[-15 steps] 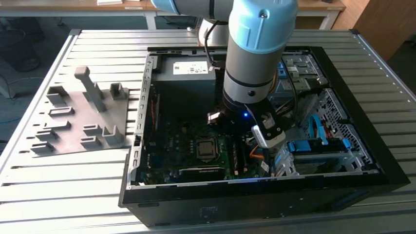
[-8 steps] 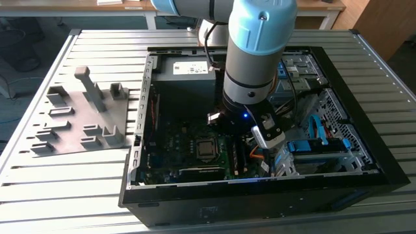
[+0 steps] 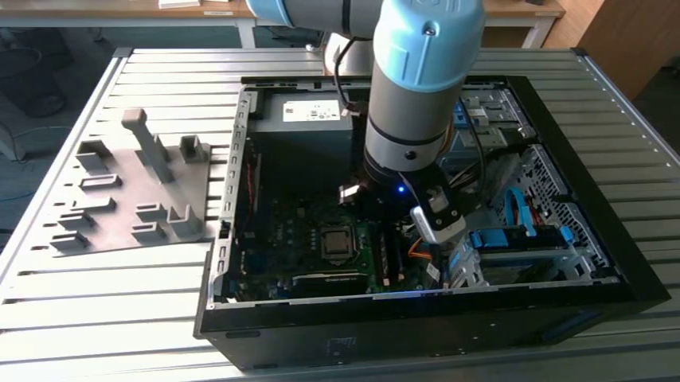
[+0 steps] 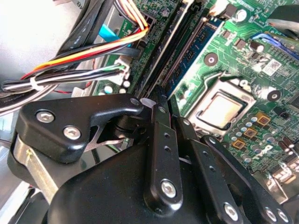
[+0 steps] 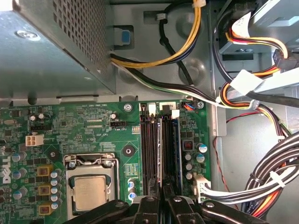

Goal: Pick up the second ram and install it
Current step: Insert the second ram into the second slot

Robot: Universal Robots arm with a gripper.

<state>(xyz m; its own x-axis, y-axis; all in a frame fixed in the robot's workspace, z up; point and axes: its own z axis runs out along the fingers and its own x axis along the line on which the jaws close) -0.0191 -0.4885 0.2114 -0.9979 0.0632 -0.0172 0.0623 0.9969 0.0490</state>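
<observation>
Gripper down over the memory slots inside the open computer case point(image 3: 627, 263)

In the first wrist view the gripper point(image 5: 162, 201) has its fingers drawn close together on the near end of the second ram point(image 5: 176, 154), a blue-green stick standing on edge in the motherboard point(image 5: 93, 133) slots beside the processor point(image 5: 89, 192). The grey tray point(image 3: 127, 195) sits outside the case, on the exterior view's left

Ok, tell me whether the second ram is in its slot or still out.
In the slot. The second ram stands on edge between the slot latches on the motherboard, with the gripper directly over it.
</observation>
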